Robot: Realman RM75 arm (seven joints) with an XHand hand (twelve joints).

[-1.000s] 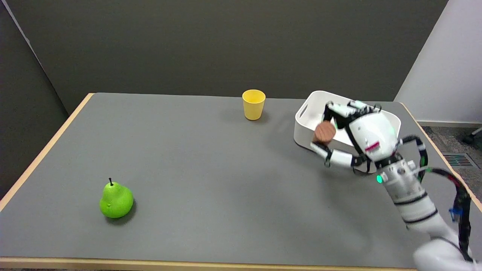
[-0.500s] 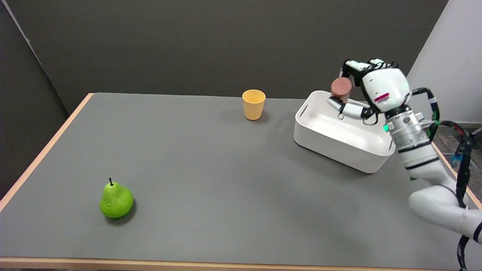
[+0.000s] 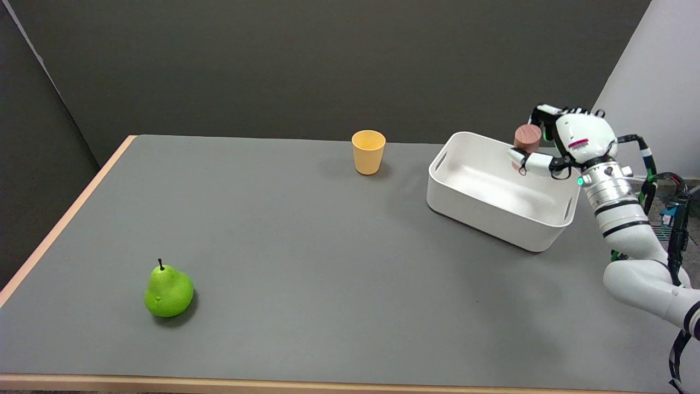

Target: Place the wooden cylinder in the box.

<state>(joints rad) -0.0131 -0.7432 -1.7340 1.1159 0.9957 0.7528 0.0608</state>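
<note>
Shifted since before, right hand [image 3: 569,143] grips wooden cylinder [image 3: 528,138] at its fingertips above the box [image 3: 495,210].

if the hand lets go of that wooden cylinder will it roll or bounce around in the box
Likely rigid: the wooden cylinder keeps its shape in the right hand. Its round side suggests that it may roll if it lands sideways. The white box has raised walls, so it would probably stay inside.

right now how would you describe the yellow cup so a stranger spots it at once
Start at the grey table and look along its far edge, by the dark wall. Left of the white rectangular plastic box stands a small yellow plastic cup, upright and open-topped; it is the only yellow thing there.
</note>
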